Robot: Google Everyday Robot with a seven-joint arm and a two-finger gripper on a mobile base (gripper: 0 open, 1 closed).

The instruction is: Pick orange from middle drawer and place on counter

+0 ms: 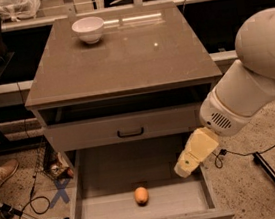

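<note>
"Grey-brown and glossy, the counter point(120, 58) takes up the upper middle of the frame, with a white bowl point(88, 29) towards its upper left corner."

"And under it?"

"The middle drawer point(110, 208) stands pulled out across the lower middle, its pale floor showing. The bulky white arm point(255, 81) comes in from the right, and the gripper point(183, 168) at its end hangs over the drawer's right side. Whether it is open or closed I cannot tell."

"Where's the fruit?"

"The orange point(141, 195) lies on the drawer floor near the front, about midway across. It's apart from every wall, and it sits left of and lower than the gripper, not touching it."

"How will it handle?"

"Light, I'd judge, and firm enough for a modest squeeze. It's smooth and rounded, though, so it's likely to roll or pop free if pinched off-centre. I would come down from above and close across its narrower middle — past the widest part, and gently, so the skin isn't bruised."
</note>
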